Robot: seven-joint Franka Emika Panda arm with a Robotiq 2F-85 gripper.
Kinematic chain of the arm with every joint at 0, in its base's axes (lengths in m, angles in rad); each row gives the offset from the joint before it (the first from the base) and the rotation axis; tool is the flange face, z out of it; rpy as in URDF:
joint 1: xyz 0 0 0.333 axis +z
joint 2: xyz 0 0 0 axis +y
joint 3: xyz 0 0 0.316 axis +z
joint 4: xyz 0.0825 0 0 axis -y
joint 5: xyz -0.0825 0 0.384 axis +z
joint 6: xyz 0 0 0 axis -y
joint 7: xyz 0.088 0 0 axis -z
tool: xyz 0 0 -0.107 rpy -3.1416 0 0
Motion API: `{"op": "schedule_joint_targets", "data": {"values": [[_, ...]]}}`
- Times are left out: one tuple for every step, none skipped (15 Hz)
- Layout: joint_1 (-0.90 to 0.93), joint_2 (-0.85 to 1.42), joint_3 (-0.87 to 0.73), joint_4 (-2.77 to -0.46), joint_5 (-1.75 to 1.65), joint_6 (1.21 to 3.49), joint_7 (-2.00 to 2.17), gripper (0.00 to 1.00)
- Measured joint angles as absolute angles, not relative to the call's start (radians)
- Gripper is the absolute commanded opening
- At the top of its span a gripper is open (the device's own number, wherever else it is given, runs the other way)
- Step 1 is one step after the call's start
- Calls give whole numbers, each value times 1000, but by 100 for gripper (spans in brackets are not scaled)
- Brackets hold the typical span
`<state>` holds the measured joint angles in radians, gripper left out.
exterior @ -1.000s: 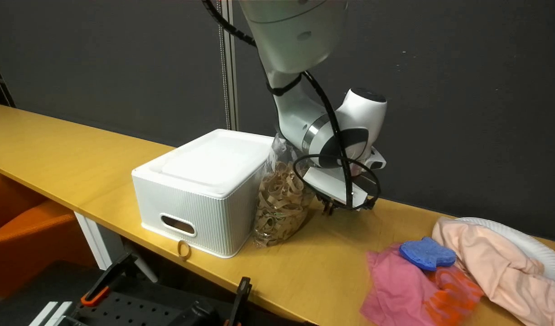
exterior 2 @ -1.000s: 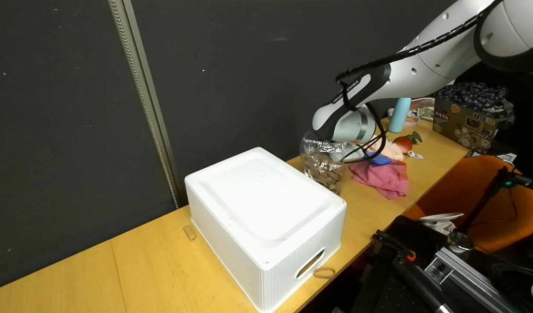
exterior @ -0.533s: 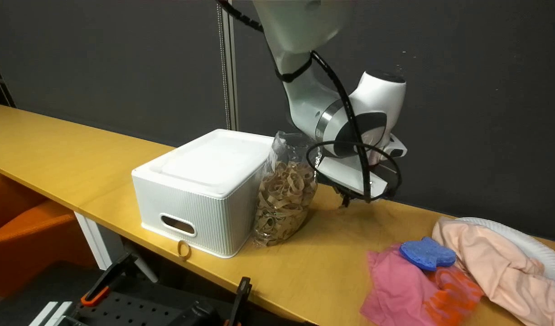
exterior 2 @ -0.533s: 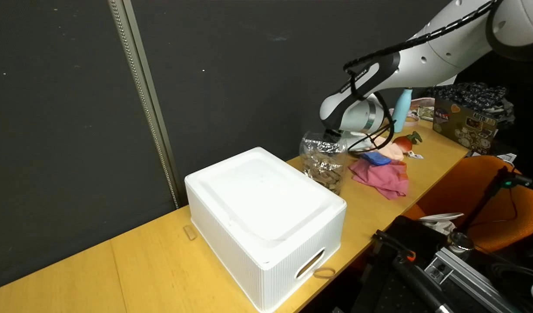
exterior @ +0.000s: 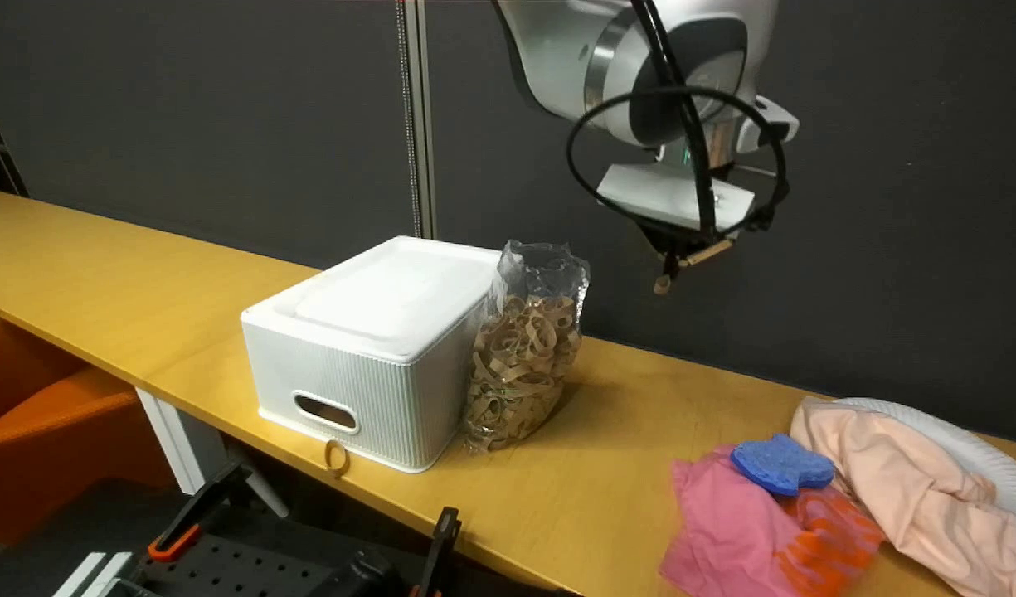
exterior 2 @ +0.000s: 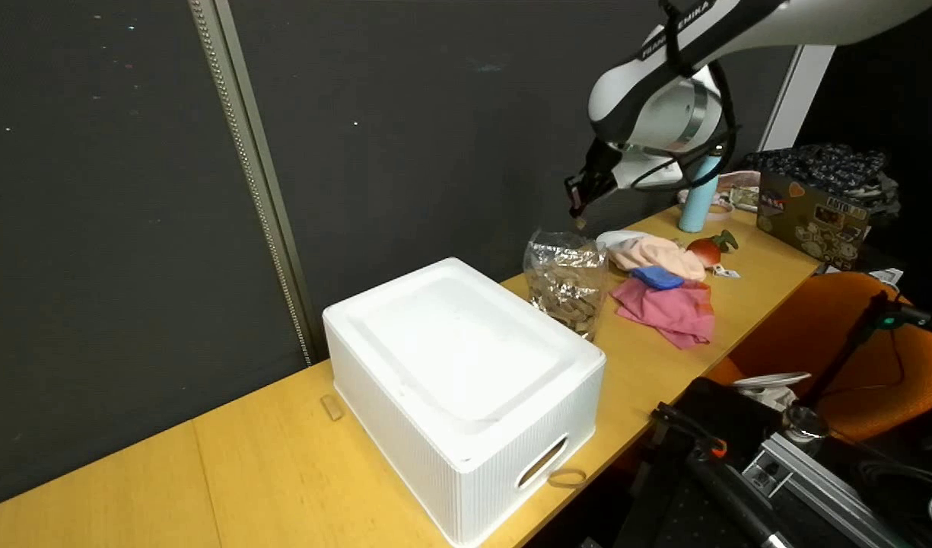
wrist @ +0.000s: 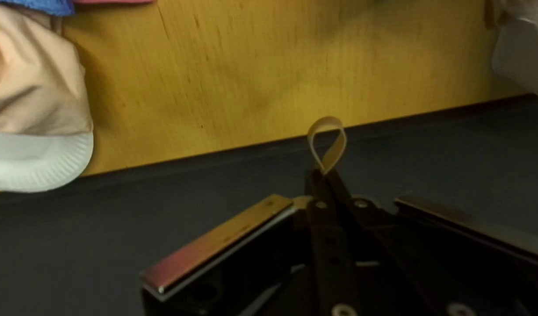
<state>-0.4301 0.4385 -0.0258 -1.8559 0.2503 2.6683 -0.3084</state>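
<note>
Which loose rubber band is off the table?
The teardrop-shaped band pinched in the claw, hanging in midair; the round band and the flattened band rest on the table beside the white box.

In an exterior view the camera looks from beyond the near edge of the table (exterior: 615, 489), tilted down, facing the dark wall (exterior: 848, 207) and slightly leftward, with the peach cloth (exterior: 914, 489) near at right. In an exterior view where the blue bottle (exterior 2: 696, 209) stands far at right, the camera looks down from the left, close to the white box (exterior 2: 466, 342), facing obliquely rightward along the table. Both exterior views share the box, cloth, wall and arm (exterior: 557, 58). The wrist view looks from just behind the gripper (wrist: 325, 172) toward the wall's foot; it stands turned round, the scene's right at its left, and shares cloth and table with both.
</note>
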Motion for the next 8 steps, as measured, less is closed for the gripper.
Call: {"op": "schedule_joint_targets", "data": {"values": [[-408,390,-34,-1880,230,2668,-292,1],[-382,342,-43,-1904,205,2664,-268,1],[-354,295,-50,-1926,176,2653,-243,1],[-326,253,-55,-1944,148,2636,-219,1],[-298,216,-58,-1958,126,2608,-193,1],[-273,186,-58,-1968,110,2579,-172,1],[-249,164,-58,-1978,99,2555,-152,1],[-230,147,-59,-1989,94,2533,-137,1]]}}
